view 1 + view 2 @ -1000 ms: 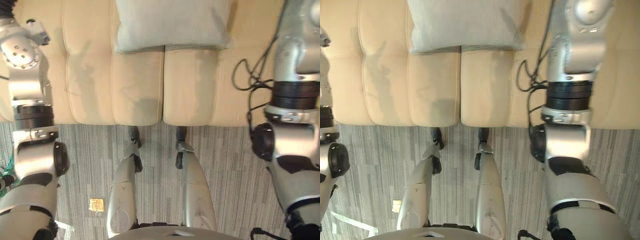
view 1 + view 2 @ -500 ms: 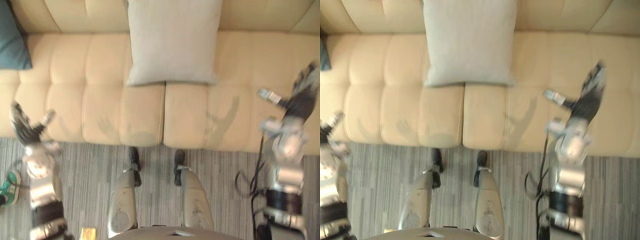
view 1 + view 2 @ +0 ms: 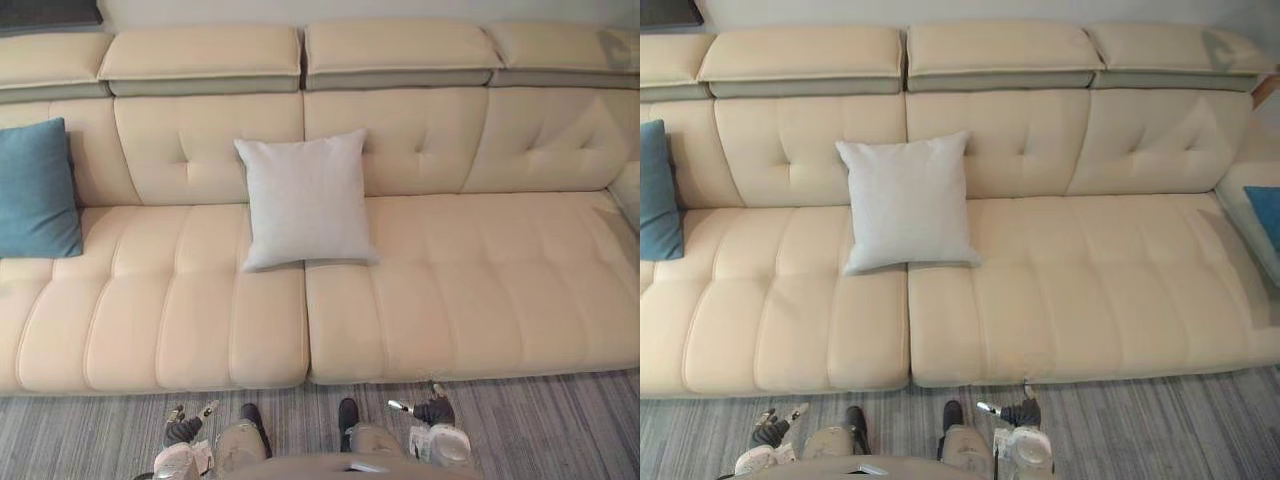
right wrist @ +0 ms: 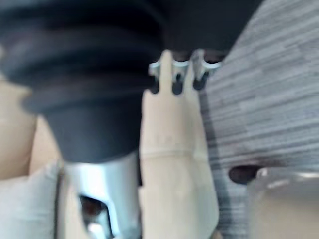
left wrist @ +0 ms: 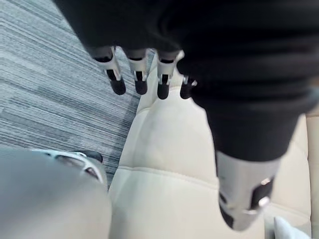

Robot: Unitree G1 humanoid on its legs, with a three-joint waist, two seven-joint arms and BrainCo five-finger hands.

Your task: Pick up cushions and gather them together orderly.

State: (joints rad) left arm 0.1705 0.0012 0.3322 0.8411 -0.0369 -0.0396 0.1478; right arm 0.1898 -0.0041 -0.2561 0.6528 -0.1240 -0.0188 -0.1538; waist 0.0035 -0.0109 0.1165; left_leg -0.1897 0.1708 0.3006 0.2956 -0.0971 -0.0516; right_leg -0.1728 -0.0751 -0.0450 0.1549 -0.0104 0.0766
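Centre of frame, propped upright against the sofa (image 3: 430, 140) back — pale grey cushion (image 3: 305, 200), well above and roughly midway between left hand (image 3: 183, 430) and right hand (image 3: 434, 411), both at bottom edge, fingers straight, apart, empty. Far left — teal cushion (image 3: 35, 190), on the left hand's side.

Three cushions are in sight: one pale grey cushion (image 3: 305, 200) leaning against the backrest near the middle, and two blue ones, a blue cushion (image 3: 35, 190) at the far left and a second blue cushion (image 3: 1265, 215) at the right edge. There is one cream sofa (image 3: 470, 290), with two seat sections and four headrest pads (image 3: 200, 55) along its top. Two robot hands show at the near edge, the left hand (image 3: 183, 428) and the right hand (image 3: 432, 410).
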